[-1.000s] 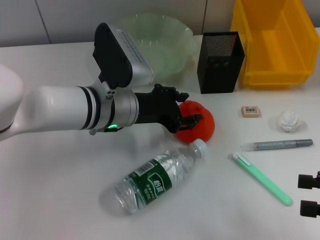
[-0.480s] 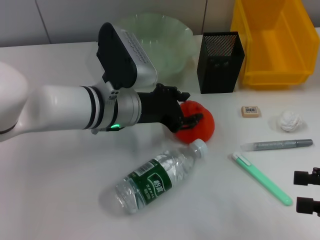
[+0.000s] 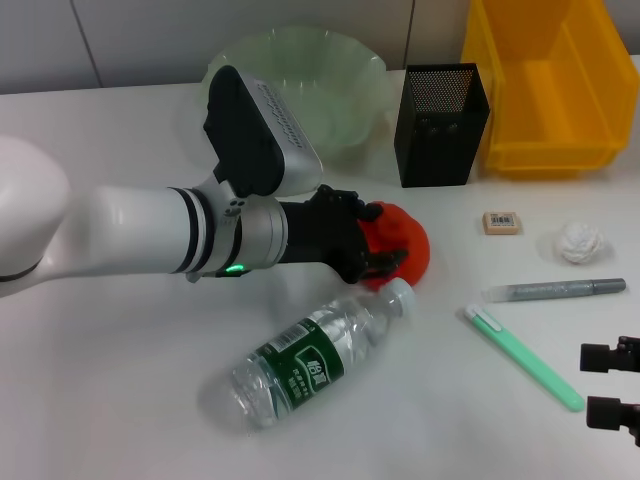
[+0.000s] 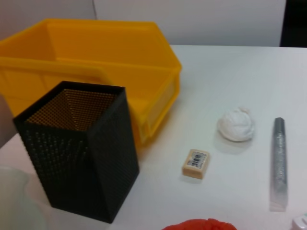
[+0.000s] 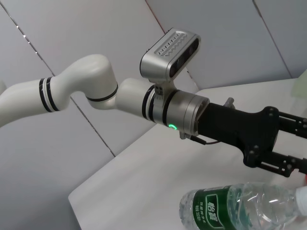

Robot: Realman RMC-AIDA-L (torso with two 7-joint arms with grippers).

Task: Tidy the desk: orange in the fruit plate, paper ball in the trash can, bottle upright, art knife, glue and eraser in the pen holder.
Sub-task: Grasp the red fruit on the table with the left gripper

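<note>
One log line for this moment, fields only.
left gripper: fingers over orange, on table | right gripper: parked near edge | bottle: lying | plate: no orange yet

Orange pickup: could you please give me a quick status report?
Left gripper part open over the orange, not closed. Right gripper parked at the near right edge. Fruit plate behind; bottle lying just in front.
</note>
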